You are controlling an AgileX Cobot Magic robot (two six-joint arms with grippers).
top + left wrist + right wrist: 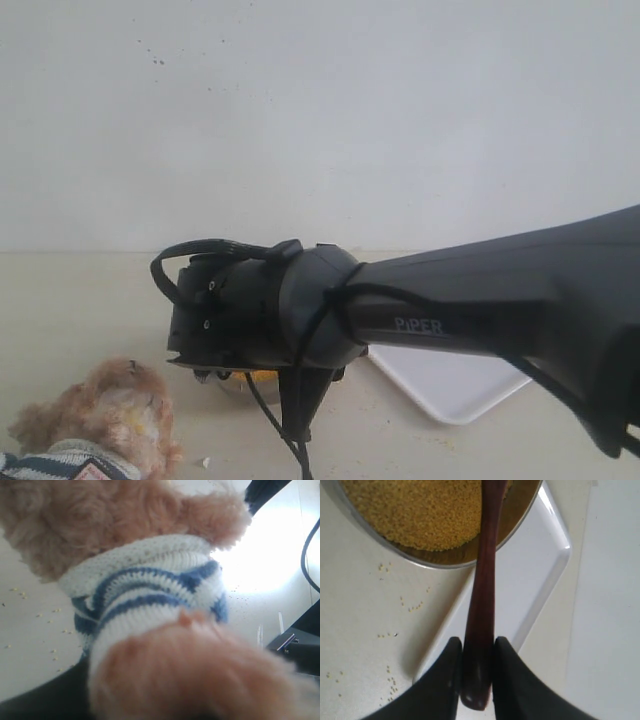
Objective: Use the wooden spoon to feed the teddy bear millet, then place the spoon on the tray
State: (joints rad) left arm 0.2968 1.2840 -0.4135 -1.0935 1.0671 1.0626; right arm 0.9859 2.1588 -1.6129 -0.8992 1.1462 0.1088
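— Exterior view, 8 o'clock: what is that fluff?
— Bear [105, 415], its head and a bit of striped shirt, low on the table [70, 300].
— And the black bulk across the middle?
— Right arm [480, 300], stretching from 3 o'clock to the centre. From this side it hides its own gripper. Just under the wrist, at 6 o'clock, a sliver of the bowl [235, 386] shows with millet [262, 377] in it. The tray [455, 385] lies at 4 o'clock, partly behind the arm.
— Left wrist view?
— Nearly all bear [150, 595]: fur and blue-and-white knit, very close to the lens. Stray grains [50, 630] dot the table beside it. I cannot make out the left gripper, so I cannot tell whether its jaws are spread or closed.
— Right wrist view, then.
— The right gripper [477, 670] has its two black fingers [442, 680] pinching the end of the spoon [482, 595] handle. The handle runs away from them, over the tray [545, 575] and across the bowl [525, 510] rim, over the millet [420, 510]. The frame cuts off the spoon's oval end.
— Do bowl and tray touch?
— The bowl overlaps the tray's corner here, but I can't tell whether it rests on it. More grains lie loose on the table [360, 630] near the bowl.
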